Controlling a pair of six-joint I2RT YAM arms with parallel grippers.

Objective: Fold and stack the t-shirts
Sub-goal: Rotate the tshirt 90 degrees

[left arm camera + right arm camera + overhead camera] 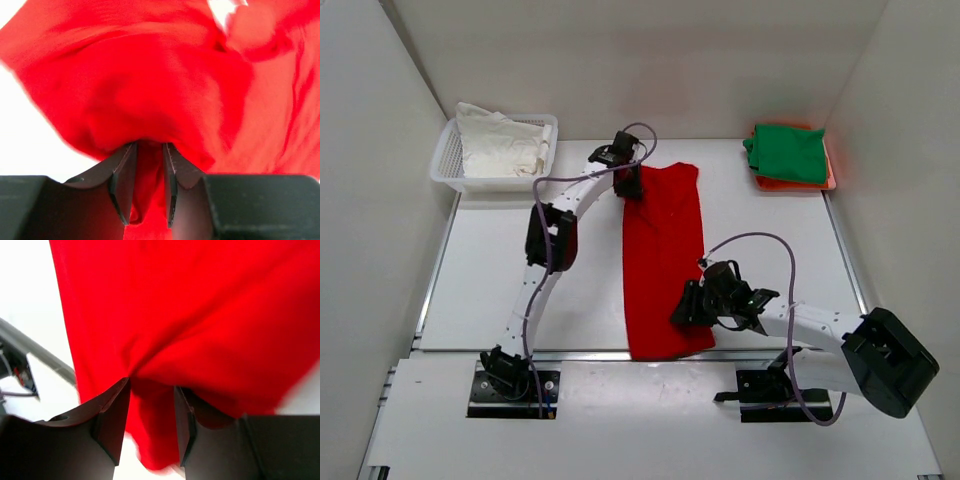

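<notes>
- Centrally on the white table, the red t-shirt is laid out as a long, narrow strip that runs from the far middle down to the near edge.
- Its far left corner is pinched by the left gripper. In the left wrist view, a bunch of red fabric is squeezed in the narrow gap between the fingers.
- Its near right edge is clamped by the right gripper, with cloth gathered between the two fingers.
- The green t-shirt is stacked, folded, on the orange t-shirt at the far right corner, well apart from the red one.
- A white basket holding crumpled white cloth is set at the far left corner, beside the wall.
- A purple cable is looped above the right arm.
- A white patch at the top of the left wrist view is too blurred to be read.
</notes>
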